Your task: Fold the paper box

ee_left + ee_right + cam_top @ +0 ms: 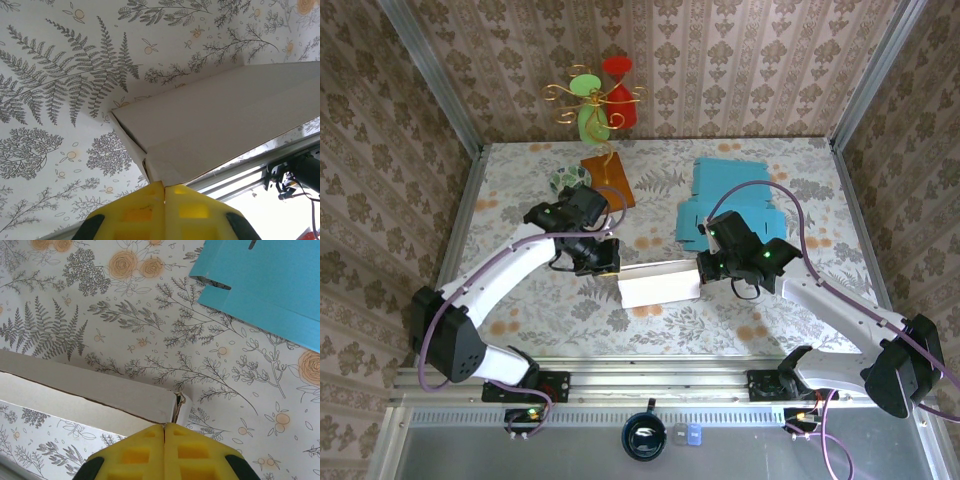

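The white paper box (660, 285) sits near the middle of the worktop (520, 315), closer to the near edge, stretched out long between your two arms. It looks partly folded: in the left wrist view the box (215, 120) shows a sloped top panel and a creased corner with a slit open along the seam. In the right wrist view the box (85, 390) shows a long side wall and a small end flap.

Your left end effector (612, 268) is at the box's left end. Up close, the left end effector (164, 186) is closed, and the box's corner runs straight into the seam between the yellow pads (140, 210), so it's pinching the box. The right end effector (703, 270) is at the other end. Same story there: the right end effector (164, 426) is closed tight, and the end flap drops into the seam.

Just behind the right arm lies a flat blue cardboard sheet (732, 198), apart from the white box. It also pokes into the right wrist view's top corner (270, 285). Further back left there's an orange-brown board (608, 180), with a gold wire stand (598, 100) carrying green and red pieces behind it.
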{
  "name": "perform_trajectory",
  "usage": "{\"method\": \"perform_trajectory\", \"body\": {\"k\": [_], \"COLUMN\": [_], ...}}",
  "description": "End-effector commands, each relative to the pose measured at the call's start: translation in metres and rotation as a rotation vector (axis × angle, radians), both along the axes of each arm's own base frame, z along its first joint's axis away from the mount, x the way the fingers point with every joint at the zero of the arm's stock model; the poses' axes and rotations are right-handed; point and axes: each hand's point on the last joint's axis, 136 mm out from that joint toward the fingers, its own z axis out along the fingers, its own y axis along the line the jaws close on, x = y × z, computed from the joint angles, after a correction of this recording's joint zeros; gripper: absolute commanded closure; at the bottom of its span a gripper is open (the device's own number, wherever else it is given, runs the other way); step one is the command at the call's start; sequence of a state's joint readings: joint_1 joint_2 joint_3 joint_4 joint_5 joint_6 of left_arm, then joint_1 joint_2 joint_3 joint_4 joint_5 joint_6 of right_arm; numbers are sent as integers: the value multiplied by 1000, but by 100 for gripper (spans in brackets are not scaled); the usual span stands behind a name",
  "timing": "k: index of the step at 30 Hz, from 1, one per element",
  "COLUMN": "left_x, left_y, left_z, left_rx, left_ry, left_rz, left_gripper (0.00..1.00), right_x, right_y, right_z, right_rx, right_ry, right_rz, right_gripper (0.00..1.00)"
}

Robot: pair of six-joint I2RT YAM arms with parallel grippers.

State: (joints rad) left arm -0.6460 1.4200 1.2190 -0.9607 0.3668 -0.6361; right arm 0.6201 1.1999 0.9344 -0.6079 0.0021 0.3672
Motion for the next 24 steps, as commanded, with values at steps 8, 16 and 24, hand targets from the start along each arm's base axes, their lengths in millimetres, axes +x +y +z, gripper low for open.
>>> {"method": "perform_trajectory", "body": {"k": [8, 16, 24], "left_x": [-10, -19, -22], "left_y": [2, 9, 7], "left_z": [-9, -18, -18], "left_rx": [-38, -3, 19], "left_ry": [-21, -27, -54], "left_rz": [-30, -57, -82], "left_gripper": [100, 100, 100], "right_x": [-6, -8, -14], "right_y": [1, 1, -4], "right_z": [-7, -8, 5], "right_rx": [-13, -11, 47], "right_ry": [20, 23, 33], "right_rz": [10, 12, -58], "right_gripper": [100, 100, 85]}}
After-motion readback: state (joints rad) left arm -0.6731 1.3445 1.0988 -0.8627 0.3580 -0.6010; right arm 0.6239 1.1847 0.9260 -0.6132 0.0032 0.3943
